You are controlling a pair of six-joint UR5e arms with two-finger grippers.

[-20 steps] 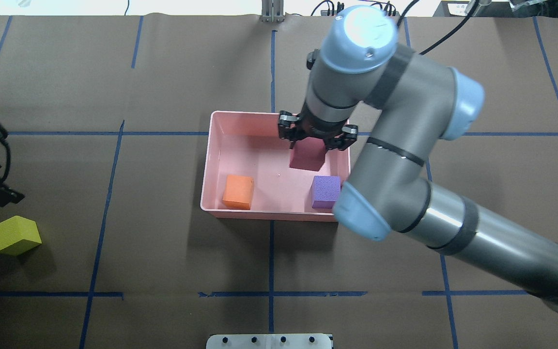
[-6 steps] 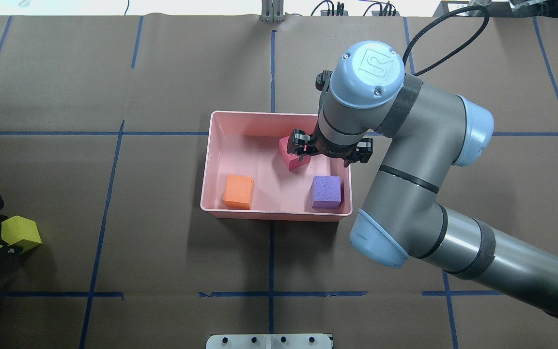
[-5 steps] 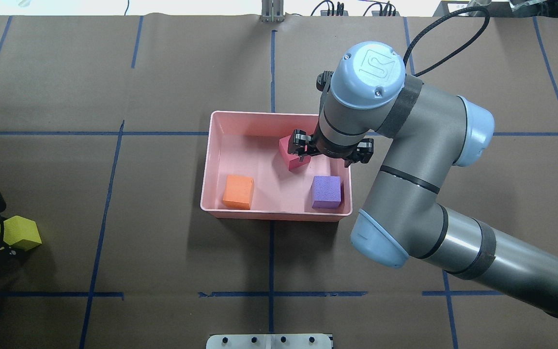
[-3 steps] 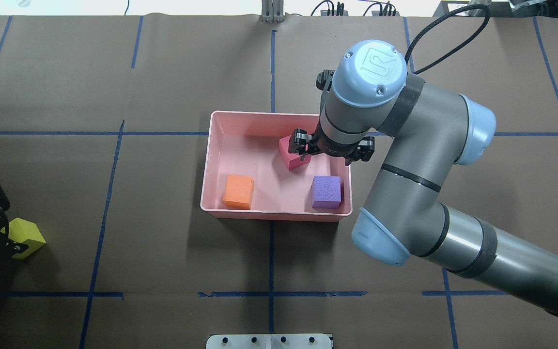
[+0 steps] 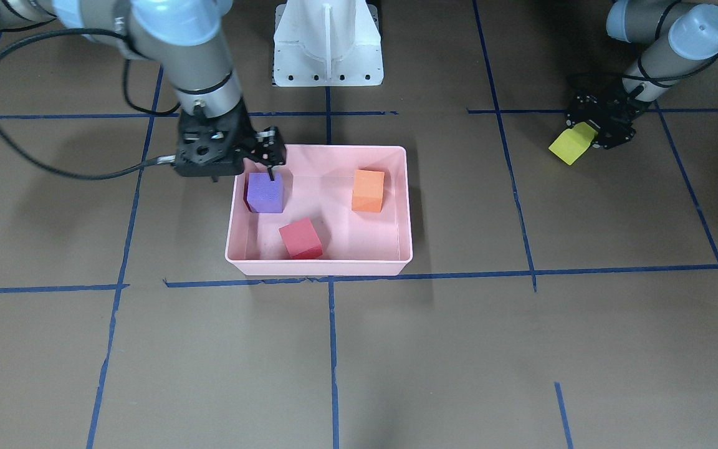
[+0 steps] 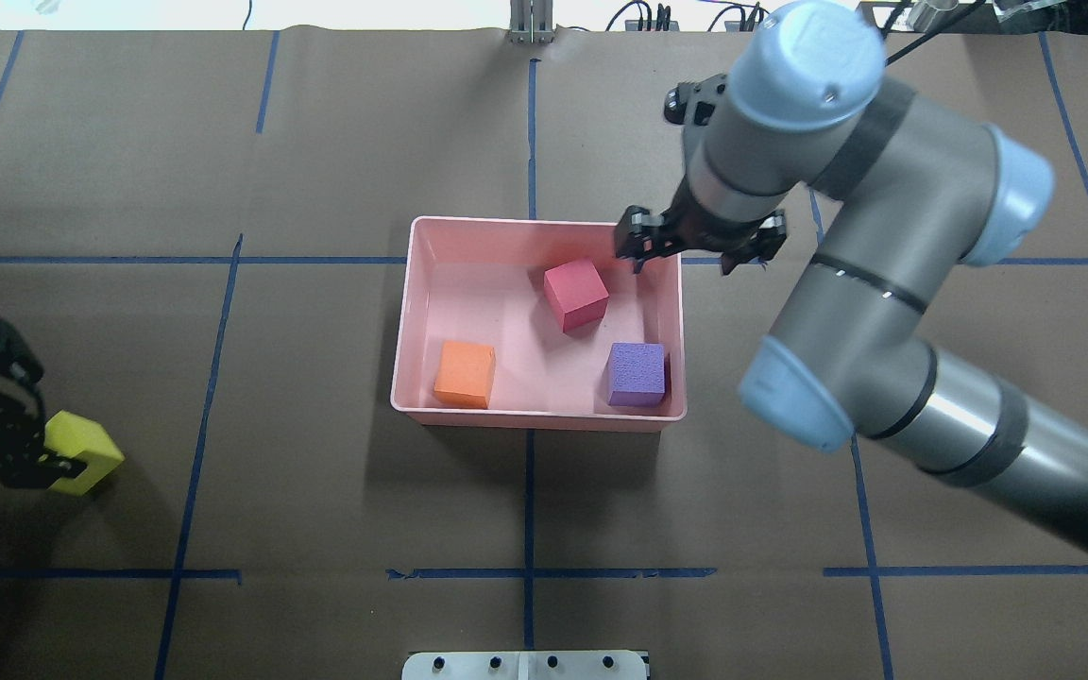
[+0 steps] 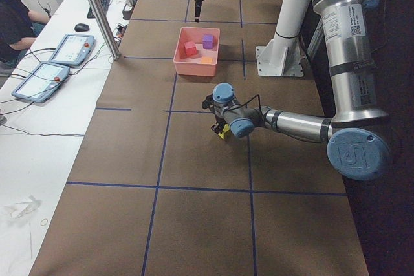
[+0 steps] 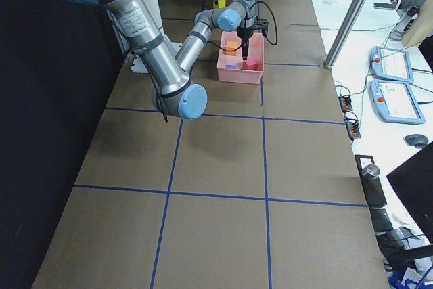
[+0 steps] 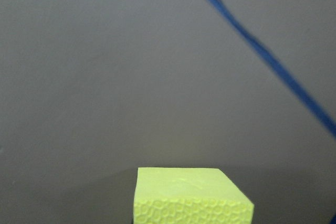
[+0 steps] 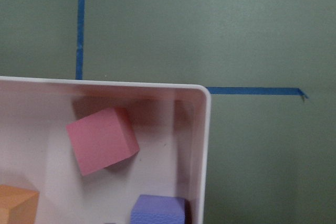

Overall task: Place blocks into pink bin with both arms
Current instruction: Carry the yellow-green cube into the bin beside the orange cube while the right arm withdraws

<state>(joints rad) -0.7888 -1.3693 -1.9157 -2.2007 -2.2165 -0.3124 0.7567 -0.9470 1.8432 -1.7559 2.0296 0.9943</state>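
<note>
The pink bin (image 6: 402, 321) holds three blocks: red-pink (image 6: 576, 294), orange (image 6: 465, 373) and purple (image 6: 637, 373). They also show in the front view as red-pink (image 5: 300, 237), orange (image 5: 368, 190) and purple (image 5: 264, 192) in the bin (image 5: 318, 268). My right gripper (image 6: 700, 255) is open and empty, raised over the bin's far right corner. My left gripper (image 6: 45, 457) is shut on the yellow-green block (image 6: 91, 451) at the table's left edge. The block fills the bottom of the left wrist view (image 9: 191, 195).
Blue tape lines grid the brown table. The white pedestal base (image 5: 328, 43) stands at the robot's side of the bin. In the exterior left view an operator (image 7: 16, 11) sits at a side table with tablets (image 7: 71, 48).
My right gripper has let go of the red-pink block, risen and moved to the bin's far right corner. My left gripper has closed on the yellow-green block and shifted it to the right.
</note>
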